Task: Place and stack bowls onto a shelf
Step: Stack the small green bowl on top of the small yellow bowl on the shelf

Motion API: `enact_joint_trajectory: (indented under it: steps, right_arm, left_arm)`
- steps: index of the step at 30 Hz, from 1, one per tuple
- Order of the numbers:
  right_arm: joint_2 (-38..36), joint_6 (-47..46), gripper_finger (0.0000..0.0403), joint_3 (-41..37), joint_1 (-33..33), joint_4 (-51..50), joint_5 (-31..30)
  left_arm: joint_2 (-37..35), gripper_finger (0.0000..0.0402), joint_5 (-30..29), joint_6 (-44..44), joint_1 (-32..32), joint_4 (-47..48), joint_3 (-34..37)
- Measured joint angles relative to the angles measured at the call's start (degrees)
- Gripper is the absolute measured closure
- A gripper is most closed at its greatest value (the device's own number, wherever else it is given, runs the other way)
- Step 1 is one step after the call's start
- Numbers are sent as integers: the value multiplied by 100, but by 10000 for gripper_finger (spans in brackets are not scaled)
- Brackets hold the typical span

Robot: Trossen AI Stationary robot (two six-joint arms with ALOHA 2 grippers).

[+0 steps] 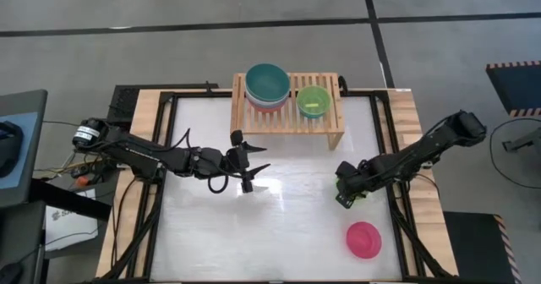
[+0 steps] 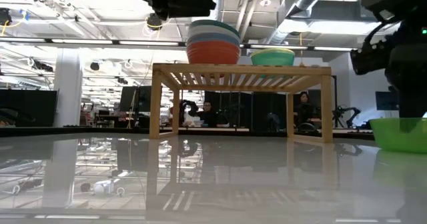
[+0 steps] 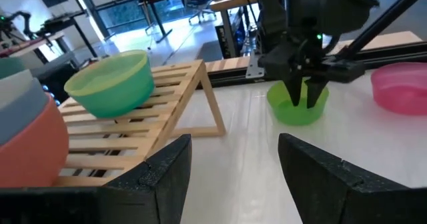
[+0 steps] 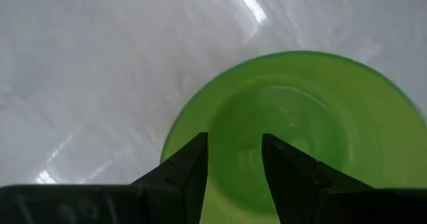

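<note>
The left gripper (image 1: 251, 166) hangs over the middle of the white table (image 1: 279, 233), fingers spread wide and holding nothing, pointing toward three o'clock. Up at twelve o'clock from it stands the shelf (image 1: 334, 125) at the table's far edge. On the shelf's left end sits the stack of bowls (image 1: 267, 85), teal on top, with slate blue, white and red beneath it in the low view. Just beside the stack, on the slats' right half, rest two nested bowls, a light green one inside a teal one, upright, apart from the stack. Moving right, at about four o'clock from the shelf, the right gripper (image 1: 348, 191) is down over a lime green bowl (image 4: 293, 131) standing on the table. Its fingers (image 4: 190, 174) are both over the inside of the bowl, with a narrow gap between them. Last, at five o'clock from that gripper, the pink bowl (image 1: 363, 239) sits alone near the table's front right corner, well apart from both arms.
</note>
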State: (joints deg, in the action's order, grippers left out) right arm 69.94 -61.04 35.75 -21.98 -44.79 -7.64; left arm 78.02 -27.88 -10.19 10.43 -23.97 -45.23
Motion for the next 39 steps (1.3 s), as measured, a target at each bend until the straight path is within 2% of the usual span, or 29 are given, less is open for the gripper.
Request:
enact_joint_trajectory:
  steps: [5,9,17,21,28,33,35,39]
  right_arm:
    - [-280,3,235,260,0,-241,-94]
    - [-434,6,235,299,-22,142,-48]
    - [227,-82,244,299,-49,213,-114]
    - [635,-17,280,299,-48,373,-118]
    - [795,333,381,333,-48,342,188]
    - [438,394,373,960,-53,-906,304]
    - [271,394,373,1386,-54,-1756,9]
    - [81,325,380,2346,111,-3388,-1006]
  left_arm:
    - [-53,191,-142,-32,41,41,0]
    - [-51,191,-151,-32,39,59,0]
    - [-51,191,-151,-34,38,58,0]
    - [-50,191,-148,-34,38,57,0]
    - [-48,191,-148,-34,38,57,0]
    - [-48,191,-146,-34,38,57,0]
    - [-48,191,-148,-34,38,57,0]
    - [-48,191,-148,-7,38,53,0]
